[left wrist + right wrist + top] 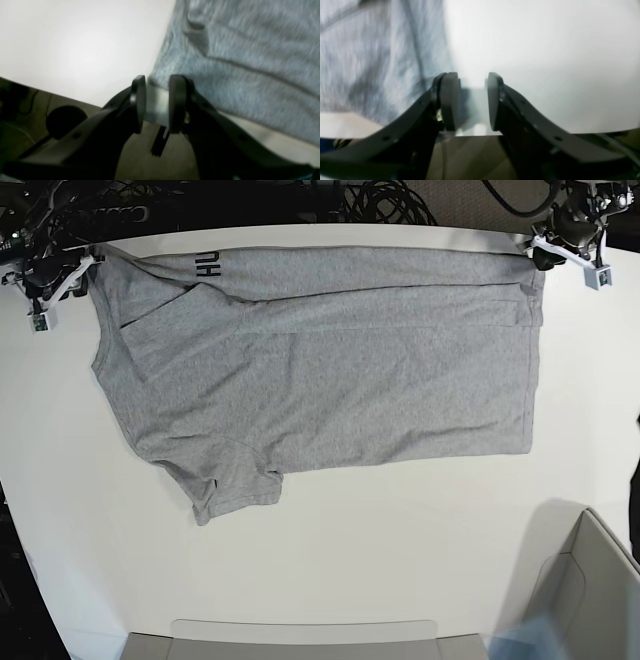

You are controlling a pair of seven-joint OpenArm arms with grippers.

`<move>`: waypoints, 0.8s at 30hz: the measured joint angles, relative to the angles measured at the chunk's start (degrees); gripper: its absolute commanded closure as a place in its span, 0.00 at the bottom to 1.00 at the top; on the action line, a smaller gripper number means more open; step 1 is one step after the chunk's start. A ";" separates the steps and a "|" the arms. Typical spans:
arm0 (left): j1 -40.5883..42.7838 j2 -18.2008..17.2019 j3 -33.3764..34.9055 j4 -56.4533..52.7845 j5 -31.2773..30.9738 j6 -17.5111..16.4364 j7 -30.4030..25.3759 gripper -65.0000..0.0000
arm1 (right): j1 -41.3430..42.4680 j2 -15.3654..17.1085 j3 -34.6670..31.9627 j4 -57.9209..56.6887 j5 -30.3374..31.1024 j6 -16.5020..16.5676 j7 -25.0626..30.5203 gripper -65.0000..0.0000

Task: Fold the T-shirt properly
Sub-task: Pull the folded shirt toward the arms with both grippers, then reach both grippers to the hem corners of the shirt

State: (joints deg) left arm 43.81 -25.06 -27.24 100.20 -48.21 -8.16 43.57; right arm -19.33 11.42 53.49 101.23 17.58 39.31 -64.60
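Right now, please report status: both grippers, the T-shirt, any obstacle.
Left gripper open at T-shirt corner. Right gripper open, beside the shirt edge. Shirt flat on table, far edge folded over. Nothing in the way.

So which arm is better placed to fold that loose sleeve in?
The right gripper, hedged: it sits at the T-shirt's sleeve end; the left gripper is at the opposite, hem end.

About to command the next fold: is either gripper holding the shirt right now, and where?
Nothing is held. The left gripper and right gripper both stand open at the table's far edge, beside the T-shirt corners, with no cloth between the jaws.
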 measured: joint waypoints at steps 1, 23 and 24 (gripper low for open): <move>-0.02 0.26 -1.31 0.85 0.09 0.04 0.11 0.78 | 0.68 -0.02 0.66 1.07 -0.63 0.00 -0.13 0.69; -27.54 2.89 2.45 7.34 0.22 0.28 19.32 0.94 | 29.83 -5.27 -26.32 -12.37 -20.70 0.00 9.22 0.69; -27.85 3.45 2.45 7.32 0.20 0.22 20.04 0.94 | 30.84 -5.90 -26.43 -16.57 -21.75 0.00 13.42 0.69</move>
State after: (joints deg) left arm 15.97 -21.61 -24.80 107.53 -48.01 -7.94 63.61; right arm 11.51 5.52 27.07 84.66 -4.16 39.31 -51.18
